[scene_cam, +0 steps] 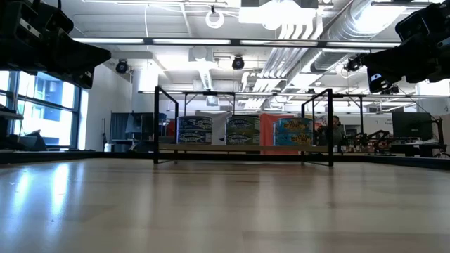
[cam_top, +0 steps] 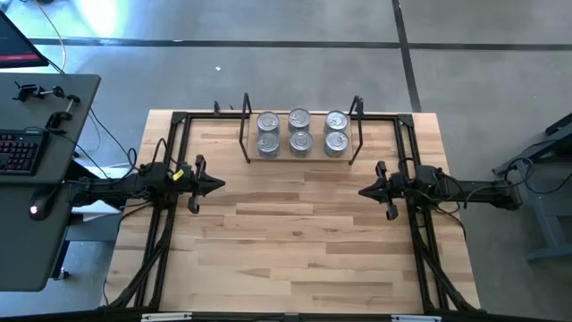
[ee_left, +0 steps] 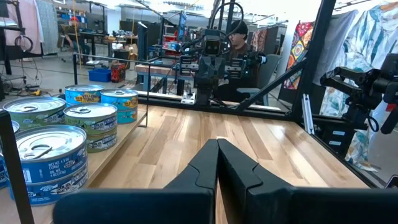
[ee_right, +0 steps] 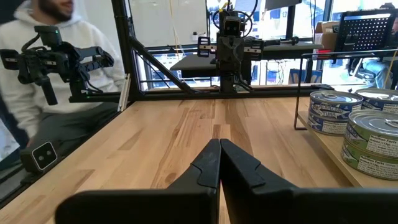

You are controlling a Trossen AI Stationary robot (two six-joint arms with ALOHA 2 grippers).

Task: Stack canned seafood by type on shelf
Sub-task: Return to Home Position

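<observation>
From above, the pale plank table [cam_top: 304,233] in its black frame stands on a grey floor [cam_top: 500,72]; a desk [cam_top: 45,215] with a keyboard [cam_top: 18,150] sits off its left edge. The shelf [cam_top: 317,148] lies at the middle of the far edge, carrying silver-lidded tins [cam_top: 299,141] in two rows of three. The left gripper [cam_top: 214,185] hangs by the left edge and the right gripper [cam_top: 365,190] by the right; both are empty.

At table height, the shelf [scene_cam: 242,148] spans the far side under ceiling ducts [scene_cam: 302,31]; the tins [scene_cam: 242,131] show blue and orange labels.

In the left wrist view, the fingers [ee_left: 205,165] are pressed together; the stacked tins [ee_left: 50,155] wear blue and green labels.

In the right wrist view, the fingers [ee_right: 208,165] meet; a person [ee_right: 43,93] in a white hoodie sits beyond the table.
</observation>
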